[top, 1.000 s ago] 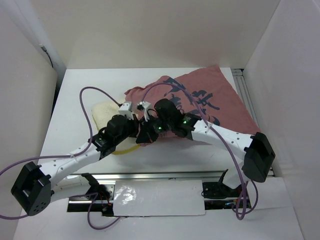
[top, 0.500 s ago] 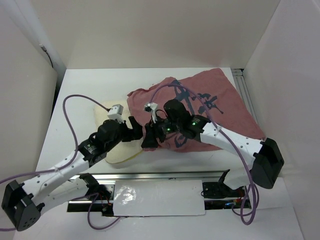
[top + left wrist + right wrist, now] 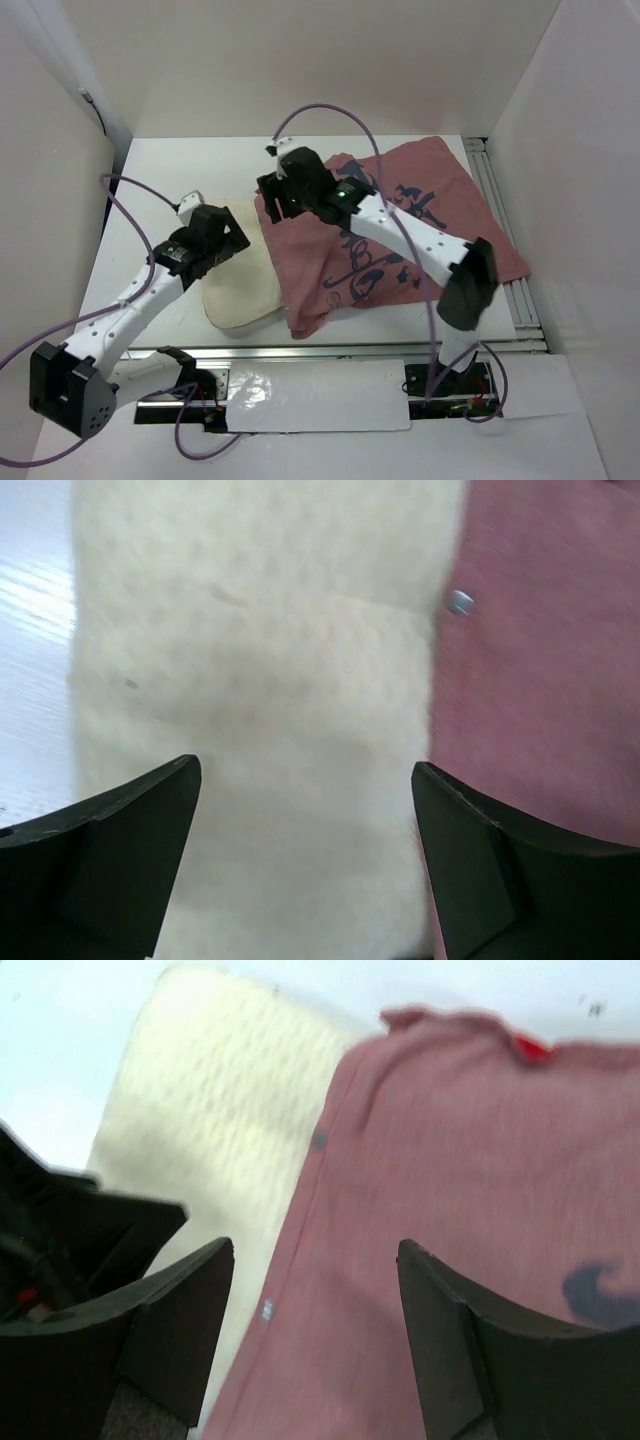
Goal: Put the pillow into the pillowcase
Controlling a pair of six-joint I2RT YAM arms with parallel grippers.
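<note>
- Left pincer hangs spread above the pillow, pinching nothing.
- Cream plush of the pillow's left part lies bare on the white surface. Its right part disappears under the hem of the dull-pink pillowcase.
- Right pincer, likewise spread and empty, hovers over that hem.
- Judged from this, the pillow is partly in. The exposed end has yet to be covered by drawing the case over it.

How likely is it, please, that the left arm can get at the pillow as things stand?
Probably yes: its open fingers hang over the bare cream face of the pillow with nothing between, and the pillowcase overlaps only one side.
</note>
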